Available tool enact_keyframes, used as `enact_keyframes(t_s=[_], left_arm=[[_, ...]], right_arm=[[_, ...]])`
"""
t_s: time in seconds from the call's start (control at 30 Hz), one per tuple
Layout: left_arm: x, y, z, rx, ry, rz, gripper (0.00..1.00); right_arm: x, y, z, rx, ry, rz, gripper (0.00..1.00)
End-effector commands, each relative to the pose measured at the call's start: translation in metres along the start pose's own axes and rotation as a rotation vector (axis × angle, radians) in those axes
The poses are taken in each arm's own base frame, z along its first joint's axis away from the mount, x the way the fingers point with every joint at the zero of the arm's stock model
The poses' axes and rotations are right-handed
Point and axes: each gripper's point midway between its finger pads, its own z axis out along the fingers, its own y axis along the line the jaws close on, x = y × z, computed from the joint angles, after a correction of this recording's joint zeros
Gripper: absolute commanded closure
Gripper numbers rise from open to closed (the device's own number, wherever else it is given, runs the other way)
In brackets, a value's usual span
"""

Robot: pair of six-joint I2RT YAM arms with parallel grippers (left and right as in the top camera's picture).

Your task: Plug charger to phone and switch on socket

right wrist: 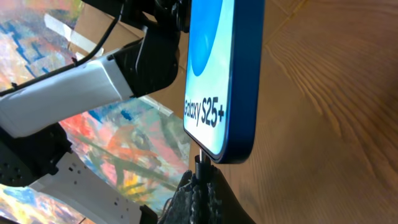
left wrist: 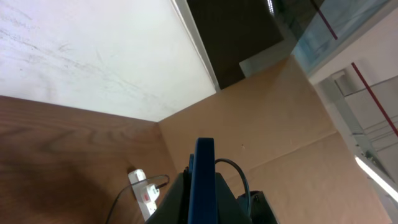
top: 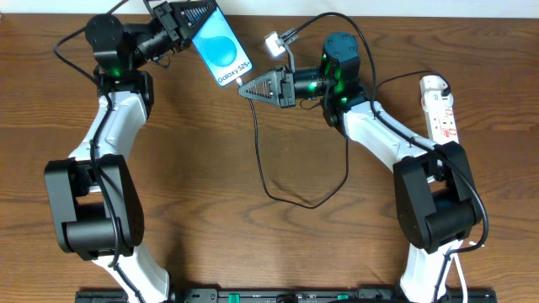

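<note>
The left gripper [top: 198,18] is closed on the upper end of the phone [top: 221,46] and holds it at the far edge of the desk [top: 210,185], a little left of the middle. In the left wrist view the phone shows only its thin blue edge, standing between the two black fingers. Its screen is pale with a large blue shape. In the right wrist view the words "Galaxy S25+" can be read in black on the white lower part of the screen.

The right gripper [top: 251,87] points to the left, toward the lower end of the phone. Its fingers are closed narrowly on the small black plug of the charger [right wrist: 201,163]. In the right wrist view the plug touches the bottom edge of the phone, just under the writing. I cannot tell whether it is pushed fully in.

In the overhead view the thin black cable goes from the right gripper toward the near side of the desk. It makes a wide loop on the wood near the middle, then comes back up beside the right arm. The right arm's small white wrist camera is near the far edge, between the phone and the right arm, with a black cable at it.

The socket [top: 440,105] lies near the far right corner of the desk, along its right edge, well apart from both grippers. It is white with red marks. The writing on it is too small to read.
</note>
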Motion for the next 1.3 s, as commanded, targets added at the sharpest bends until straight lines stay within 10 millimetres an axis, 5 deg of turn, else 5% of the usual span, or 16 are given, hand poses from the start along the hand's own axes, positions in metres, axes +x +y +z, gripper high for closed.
enact_keyframes(t_s=[0.0, 1.27], left_arm=[[0.013, -0.022, 0.003, 0.040, 0.079, 0.034, 0.93], [0.024, -0.024, 0.001, 0.049, 0.142, -0.023, 0.93]], right_arm=[[-0.022, 0.015, -0.002, 0.020, -0.067, -0.040, 0.99], [-0.024, 0.017, -0.002, 0.011, -0.071, 0.042, 0.99]])
